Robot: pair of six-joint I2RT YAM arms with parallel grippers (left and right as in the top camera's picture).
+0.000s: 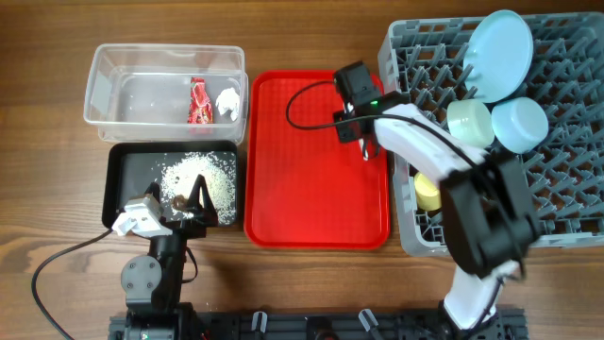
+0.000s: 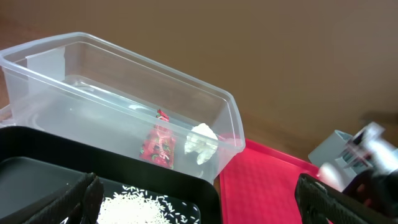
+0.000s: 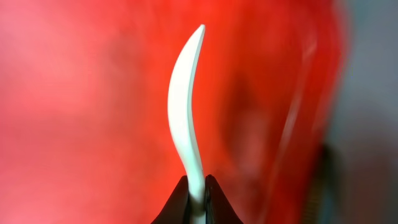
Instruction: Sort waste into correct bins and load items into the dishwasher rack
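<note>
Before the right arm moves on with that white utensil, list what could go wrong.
1. The right gripper pinches the white utensil partway along, so it could pivot or slip out.
2. The dishwasher rack holds the yellow cup and mint green bowl near that arm, which might knock them.

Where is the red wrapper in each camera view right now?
Overhead: the wrapper lies in the clear tub, upper left, just left of the tissue.
Left wrist: the wrapper is at centre, inside the tub, with the tissue on its right.
Right wrist: not in it; only a white utensil pinched by the right gripper.
Shared landmark: the red tray, in all three views.
</note>
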